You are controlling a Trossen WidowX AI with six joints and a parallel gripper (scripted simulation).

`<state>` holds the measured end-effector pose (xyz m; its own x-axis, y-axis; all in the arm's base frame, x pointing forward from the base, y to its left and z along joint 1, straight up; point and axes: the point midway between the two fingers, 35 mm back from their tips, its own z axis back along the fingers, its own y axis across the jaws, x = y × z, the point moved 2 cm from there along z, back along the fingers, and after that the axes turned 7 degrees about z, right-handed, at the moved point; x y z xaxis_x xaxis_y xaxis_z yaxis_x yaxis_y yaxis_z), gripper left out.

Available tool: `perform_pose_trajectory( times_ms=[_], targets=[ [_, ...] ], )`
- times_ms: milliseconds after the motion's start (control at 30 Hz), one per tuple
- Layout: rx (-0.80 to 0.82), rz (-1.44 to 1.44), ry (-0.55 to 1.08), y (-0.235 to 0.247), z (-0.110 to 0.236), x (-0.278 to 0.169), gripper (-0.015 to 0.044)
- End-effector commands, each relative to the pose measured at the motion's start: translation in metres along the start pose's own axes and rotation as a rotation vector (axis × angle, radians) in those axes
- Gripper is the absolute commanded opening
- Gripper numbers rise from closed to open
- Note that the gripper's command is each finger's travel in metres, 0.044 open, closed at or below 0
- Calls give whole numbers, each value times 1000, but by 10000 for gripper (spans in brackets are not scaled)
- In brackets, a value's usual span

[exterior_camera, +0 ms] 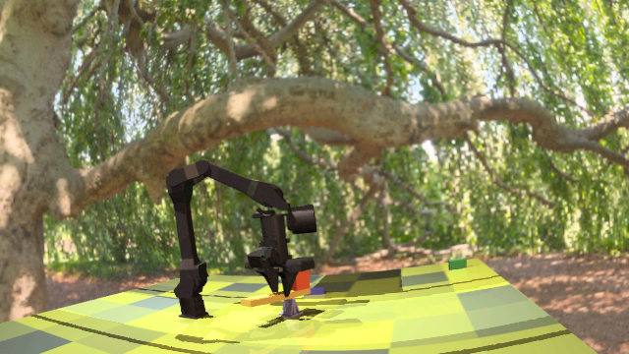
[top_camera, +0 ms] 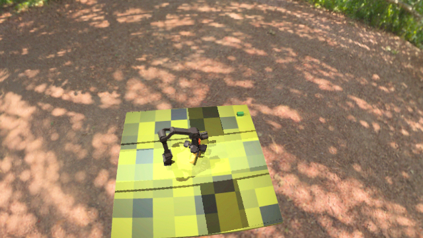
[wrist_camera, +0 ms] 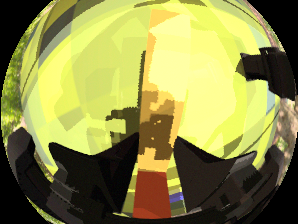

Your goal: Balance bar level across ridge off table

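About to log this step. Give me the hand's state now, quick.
Hand: closed on the orange bar, holding it over the ridge.
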<state>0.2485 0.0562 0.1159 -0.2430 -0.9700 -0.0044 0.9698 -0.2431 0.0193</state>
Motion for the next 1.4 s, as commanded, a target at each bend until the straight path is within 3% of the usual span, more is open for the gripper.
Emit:
perform_pose_trajectory(
  times_ms=[0, 1367],
  targets=[
    [-2, -5, 5, 0, -1, -1, 0],
    [-2, -5, 5, -1, -4, 0, 0]
  ],
)
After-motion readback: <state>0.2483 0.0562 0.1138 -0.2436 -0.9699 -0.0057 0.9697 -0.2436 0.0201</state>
